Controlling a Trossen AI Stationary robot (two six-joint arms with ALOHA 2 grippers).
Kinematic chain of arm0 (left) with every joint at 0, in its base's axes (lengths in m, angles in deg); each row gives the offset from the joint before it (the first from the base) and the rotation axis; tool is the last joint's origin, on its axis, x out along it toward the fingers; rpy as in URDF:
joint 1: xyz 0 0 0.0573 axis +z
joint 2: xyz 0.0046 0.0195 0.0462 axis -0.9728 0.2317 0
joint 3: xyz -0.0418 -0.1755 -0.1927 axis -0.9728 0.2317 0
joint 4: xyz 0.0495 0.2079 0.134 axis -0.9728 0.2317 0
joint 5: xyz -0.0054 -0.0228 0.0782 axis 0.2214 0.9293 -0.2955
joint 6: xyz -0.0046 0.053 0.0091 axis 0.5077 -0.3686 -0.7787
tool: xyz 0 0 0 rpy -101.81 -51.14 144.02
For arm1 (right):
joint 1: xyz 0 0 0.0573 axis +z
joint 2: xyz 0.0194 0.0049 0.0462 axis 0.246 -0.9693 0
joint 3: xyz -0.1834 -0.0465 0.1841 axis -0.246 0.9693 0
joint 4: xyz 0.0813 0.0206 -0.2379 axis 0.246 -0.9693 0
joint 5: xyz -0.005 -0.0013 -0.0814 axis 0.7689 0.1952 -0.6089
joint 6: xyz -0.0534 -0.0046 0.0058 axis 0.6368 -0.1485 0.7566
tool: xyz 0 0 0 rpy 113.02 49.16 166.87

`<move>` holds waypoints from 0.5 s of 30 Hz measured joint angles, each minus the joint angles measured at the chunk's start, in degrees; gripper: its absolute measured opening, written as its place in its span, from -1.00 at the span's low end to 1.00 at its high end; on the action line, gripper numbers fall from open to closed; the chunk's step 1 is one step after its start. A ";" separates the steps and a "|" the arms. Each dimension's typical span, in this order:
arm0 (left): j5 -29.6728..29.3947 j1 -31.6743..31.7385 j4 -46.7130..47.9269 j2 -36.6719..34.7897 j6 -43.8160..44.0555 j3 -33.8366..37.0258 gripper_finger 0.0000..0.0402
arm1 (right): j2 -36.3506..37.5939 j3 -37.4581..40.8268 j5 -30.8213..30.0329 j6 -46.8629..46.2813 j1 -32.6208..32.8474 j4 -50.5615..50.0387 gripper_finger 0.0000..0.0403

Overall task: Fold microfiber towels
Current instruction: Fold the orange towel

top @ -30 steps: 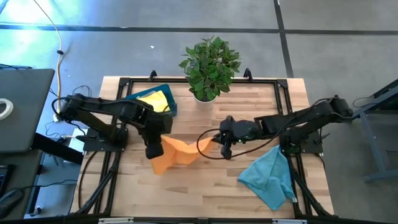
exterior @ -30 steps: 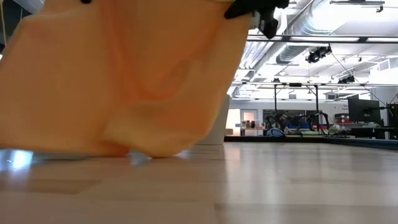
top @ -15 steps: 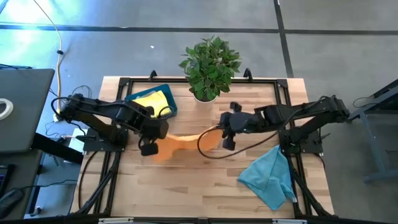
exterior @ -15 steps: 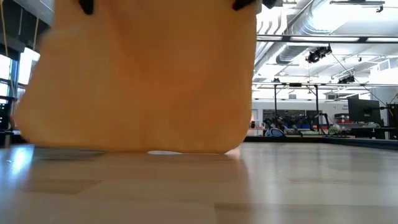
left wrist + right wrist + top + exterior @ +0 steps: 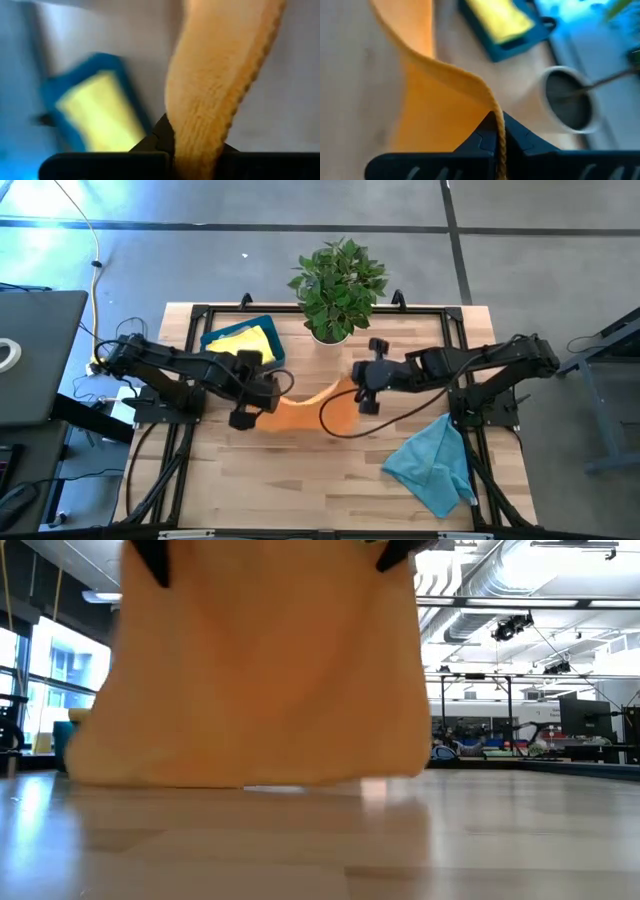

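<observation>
Both tools, left (image 5: pixel 262 394) and right (image 5: pixel 352 386), clamp a fuzzy orange towel (image 5: pixel 312 407) hanging sheet-like.

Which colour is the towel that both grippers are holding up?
Orange. The towel shows best in the low view.

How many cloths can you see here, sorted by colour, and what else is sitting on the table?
Orange towel: 1, held up between the left gripper and right gripper
Teal-blue towel: 1
Yellow towel: 1 visible, in the tray
Blue tray: 1
Potted plant: 1
Total: 5
</observation>
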 joint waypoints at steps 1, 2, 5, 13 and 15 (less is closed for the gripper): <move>-3.88 0.10 0.00 0.00 -0.97 0.02 -1.00 | 0.00 0.00 -1.87 1.14 -0.37 -0.06 -1.00; -8.01 0.08 0.11 -0.08 -1.65 0.02 -1.00 | 0.00 0.00 -3.65 2.43 -0.68 -0.19 -1.00; -18.65 0.04 0.07 -0.15 -1.89 0.00 -1.00 | 0.00 0.00 -7.64 6.63 -1.46 -0.36 -1.00; -27.02 0.04 0.07 -0.52 -0.82 -2.63 -1.00 | 0.02 0.00 -16.89 15.01 -0.97 -0.23 -1.00; -23.65 0.04 0.01 -0.50 2.85 -2.44 -1.00 | 0.04 0.00 -14.98 14.50 -0.19 -0.86 -1.00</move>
